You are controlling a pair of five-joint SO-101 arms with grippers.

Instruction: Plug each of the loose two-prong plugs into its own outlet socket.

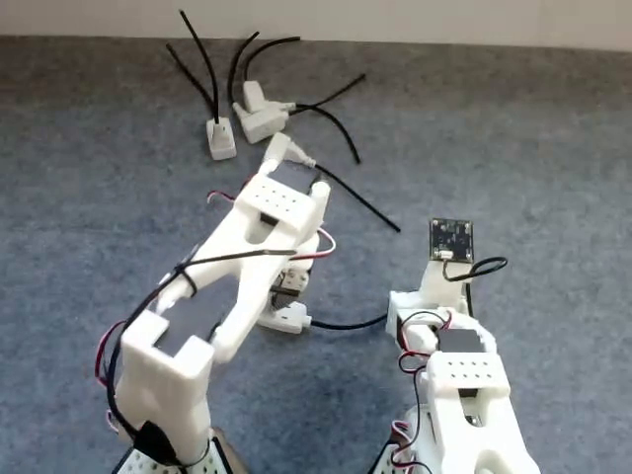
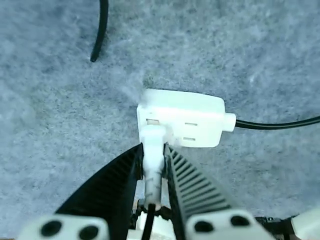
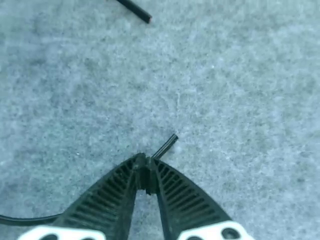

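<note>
Left gripper: fingers clenched on a white two-prong plug, holding it nose-first against the face of the outlet socket. We grip the plug by its sides, so the prong end stays free to enter. The prongs are hidden, so we can't tell how deep it's seated. We'd call this mid-insertion, not done.

Right gripper: fingers clenched on a black cord, with a short end poking out past the tips. We read it as the socket's own cord, pinned as an anchor so the socket doesn't slide on the surface under the push. In the high view the cord runs from the socket toward that arm.

Room: the socket lies flat between the two arms with bare grey surface all round it. One more slot pair on its face is open. The other white plugs and sockets sit well apart at the far side in a tangle of cords, so we see nothing fouling this push. A stray cable end lies near the socket but apart from it.

Risk: the socket may pivot about the cord if we push off-axis.
</note>
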